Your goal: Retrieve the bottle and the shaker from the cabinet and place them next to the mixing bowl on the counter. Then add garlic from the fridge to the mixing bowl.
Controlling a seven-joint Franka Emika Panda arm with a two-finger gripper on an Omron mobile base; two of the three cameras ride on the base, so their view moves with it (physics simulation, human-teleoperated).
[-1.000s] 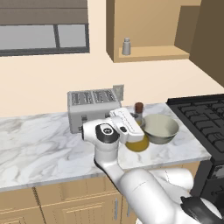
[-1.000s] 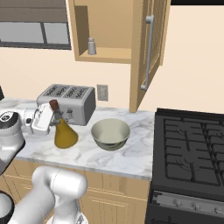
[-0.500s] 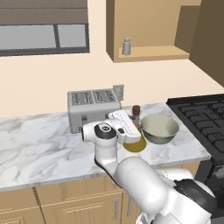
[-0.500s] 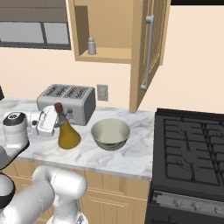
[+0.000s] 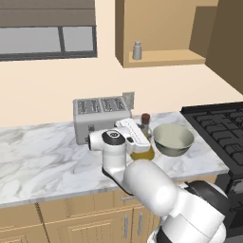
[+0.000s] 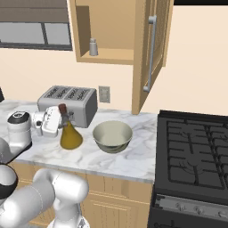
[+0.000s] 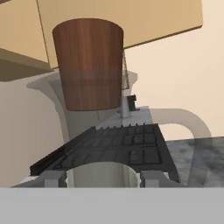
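Pincer grips the bottle by its neck; base looks set on the worktop, just left of the mixing bowl. Release gently, back away level. Shaker waits in the cabinet above the bowl.

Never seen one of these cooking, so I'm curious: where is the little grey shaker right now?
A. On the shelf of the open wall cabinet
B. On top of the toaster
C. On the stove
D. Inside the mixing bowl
A: the shaker stands on the cabinet shelf, high above the counter, where the mixing bowl sits.
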